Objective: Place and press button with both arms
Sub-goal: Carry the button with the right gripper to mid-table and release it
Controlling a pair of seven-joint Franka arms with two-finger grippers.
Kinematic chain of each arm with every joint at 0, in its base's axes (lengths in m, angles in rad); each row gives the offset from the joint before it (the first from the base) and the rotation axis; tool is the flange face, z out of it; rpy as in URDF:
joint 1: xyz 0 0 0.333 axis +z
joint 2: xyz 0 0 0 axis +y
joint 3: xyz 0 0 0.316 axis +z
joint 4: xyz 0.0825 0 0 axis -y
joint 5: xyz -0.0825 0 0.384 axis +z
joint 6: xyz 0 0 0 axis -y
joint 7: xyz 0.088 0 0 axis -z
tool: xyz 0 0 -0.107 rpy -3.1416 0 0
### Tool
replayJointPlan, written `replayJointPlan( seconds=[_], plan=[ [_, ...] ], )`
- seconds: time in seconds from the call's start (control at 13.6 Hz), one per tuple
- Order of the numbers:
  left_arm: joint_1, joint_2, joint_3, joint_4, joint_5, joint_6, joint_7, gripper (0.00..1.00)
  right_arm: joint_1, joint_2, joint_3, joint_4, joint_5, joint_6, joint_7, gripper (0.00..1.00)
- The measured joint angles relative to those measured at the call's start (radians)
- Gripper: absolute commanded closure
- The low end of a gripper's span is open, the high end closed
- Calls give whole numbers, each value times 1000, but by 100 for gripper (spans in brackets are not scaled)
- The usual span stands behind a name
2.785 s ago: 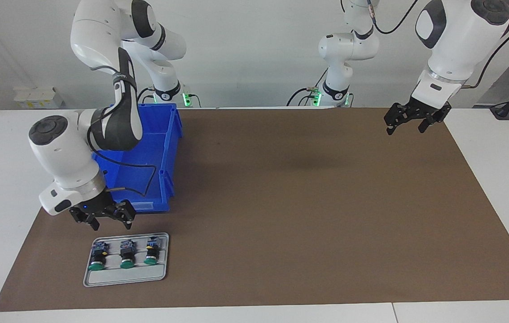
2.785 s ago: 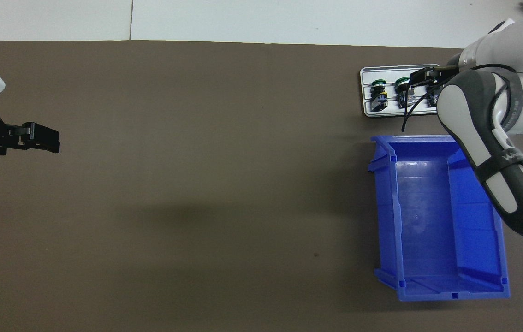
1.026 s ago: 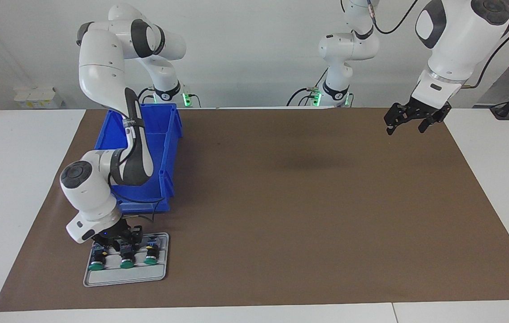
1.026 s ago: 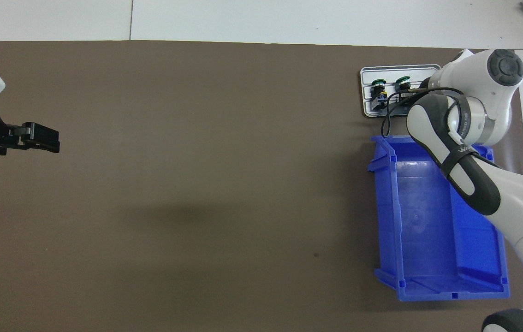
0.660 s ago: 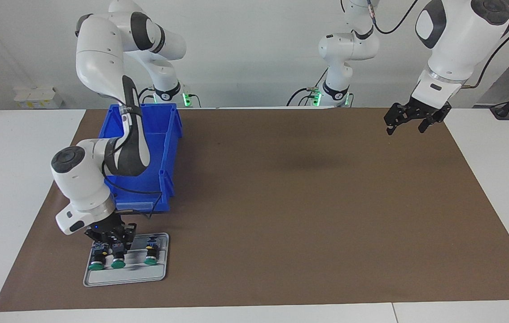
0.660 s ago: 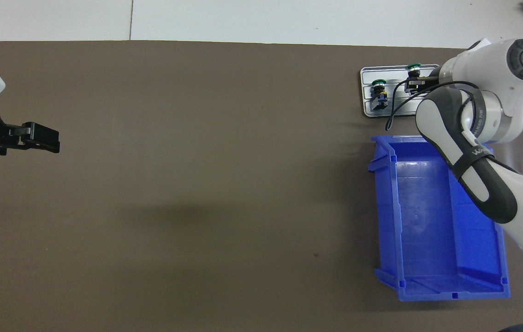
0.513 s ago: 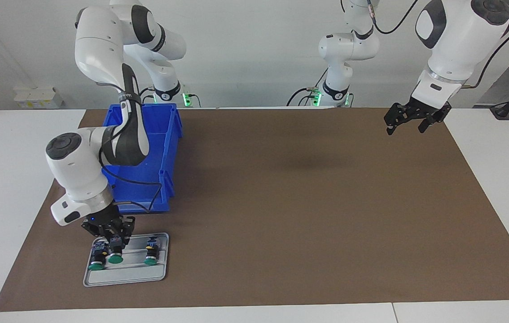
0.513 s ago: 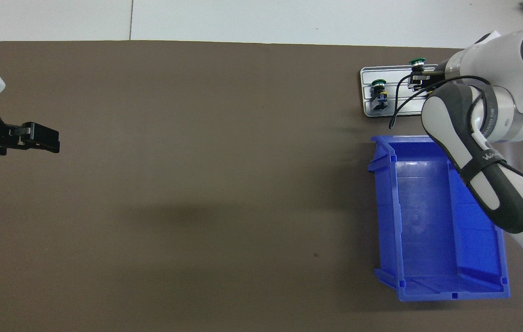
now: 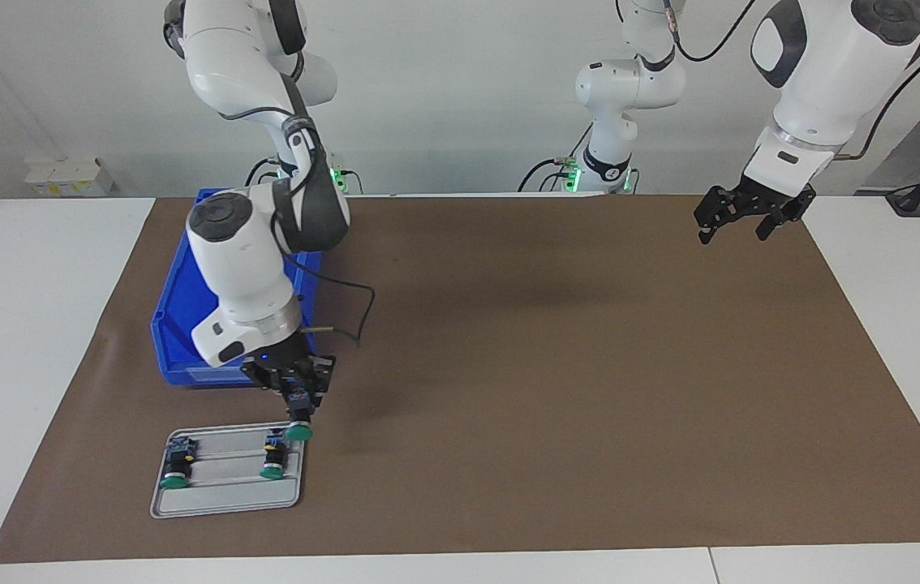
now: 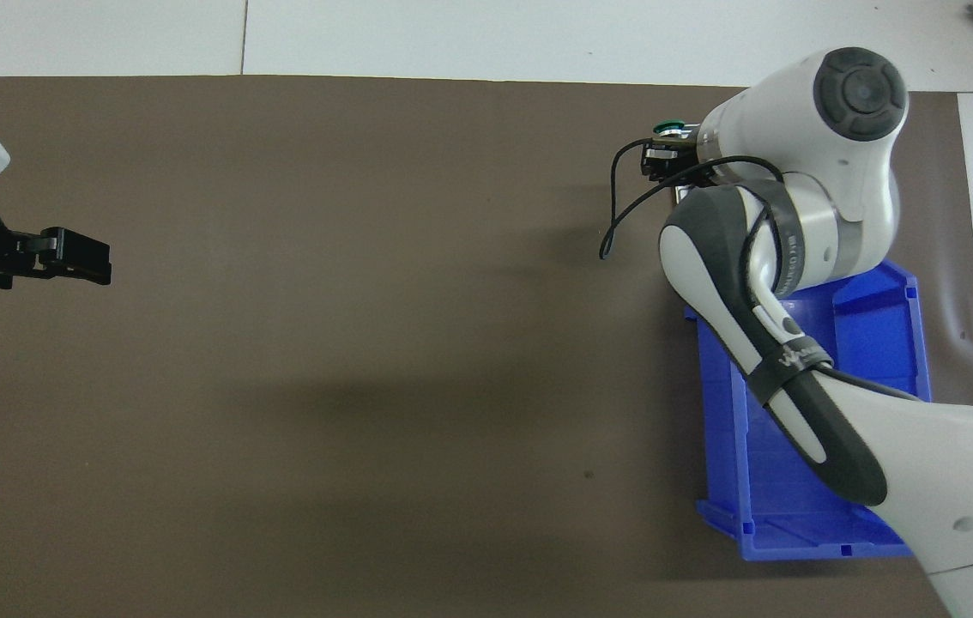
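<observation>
A button (image 9: 298, 428) with a green cap (image 10: 668, 129) hangs on its side in the air, and my right gripper (image 9: 298, 410) is shut on its dark base. It is over the edge of the grey tray (image 9: 225, 500) on the side toward the left arm's end. Two more green-capped buttons (image 9: 175, 471) (image 9: 272, 461) lie in the tray, with a gap between them. In the overhead view the right gripper (image 10: 665, 160) shows and its arm hides the tray. My left gripper (image 9: 732, 234) (image 10: 97, 261) waits open and holds nothing, high over the mat at the left arm's end.
A blue bin (image 9: 184, 324) (image 10: 761, 515) stands nearer to the robots than the tray, partly under the right arm. A brown mat (image 9: 549, 389) covers the table, and a black cable loops off the right wrist.
My right gripper came down on the middle button, shut on it and lifted it out. It has carried the button toward the left arm's end. The bin has not moved. The left arm stayed still.
</observation>
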Motion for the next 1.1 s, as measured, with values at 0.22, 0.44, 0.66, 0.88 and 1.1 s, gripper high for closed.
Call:
replayJointPlan(
  seconds=[0.22,0.44,0.66,0.88,1.1],
  plan=[
    [0,0,0,0,0,0,0,0,119,0,0,3,-12,0,204,100],
    [0,0,0,0,0,0,0,0,244,-1,-1,9,-25,0,556,100],
    [0,0,0,0,0,0,0,0,319,0,-2,9,-41,-3,950,100],
    [0,0,0,0,0,0,0,0,407,36,-1,21,-154,-10,1366,100],
    [0,0,0,0,0,0,0,0,481,130,-2,108,-191,-44,1676,100]
  ],
)
